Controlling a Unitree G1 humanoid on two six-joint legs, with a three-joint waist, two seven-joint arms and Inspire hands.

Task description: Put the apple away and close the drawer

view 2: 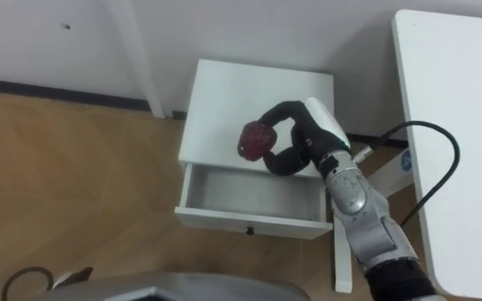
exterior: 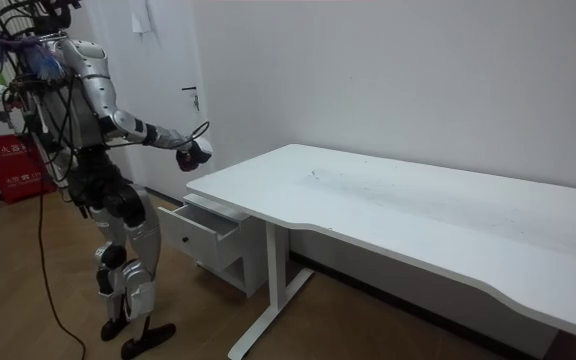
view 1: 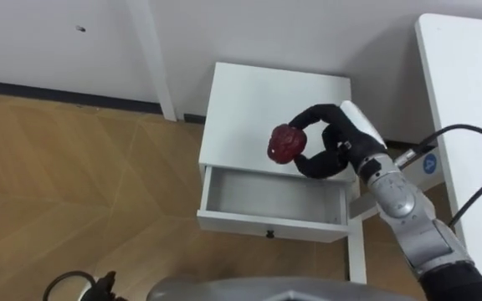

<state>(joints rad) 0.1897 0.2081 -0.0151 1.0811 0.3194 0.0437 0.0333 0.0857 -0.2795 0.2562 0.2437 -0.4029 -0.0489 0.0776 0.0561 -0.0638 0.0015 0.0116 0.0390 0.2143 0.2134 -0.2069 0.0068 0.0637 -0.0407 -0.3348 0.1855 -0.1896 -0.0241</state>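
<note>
- Wood floor [view 1: 82, 184] and white wall behind. The apple [view 1: 285, 144], dark red, hangs at frame centre over the front edge of the white cabinet [view 1: 266, 96], just behind the open drawer [view 1: 258, 194].
- The right hand [view 1: 341, 138] has its black fingers and thumb curled round the apple from the frame's right and is clamped on it.
- Handling (judgement): firm, smooth, round and fairly light. It could slip from a shallow pinch, roll once set down, and bruise if dropped. Best held round its widest part, as it is here.
- The drawer is pulled out and its inside looks bare, with a small dark knob [view 1: 269, 233] at front centre.
- White desk [view 1: 467, 100] at the right edge.
- The eye views give the grip and the drawer's interior. The room view gives the stance: the robot stands upright at the desk's end, arm stretched forward over the drawer.
</note>
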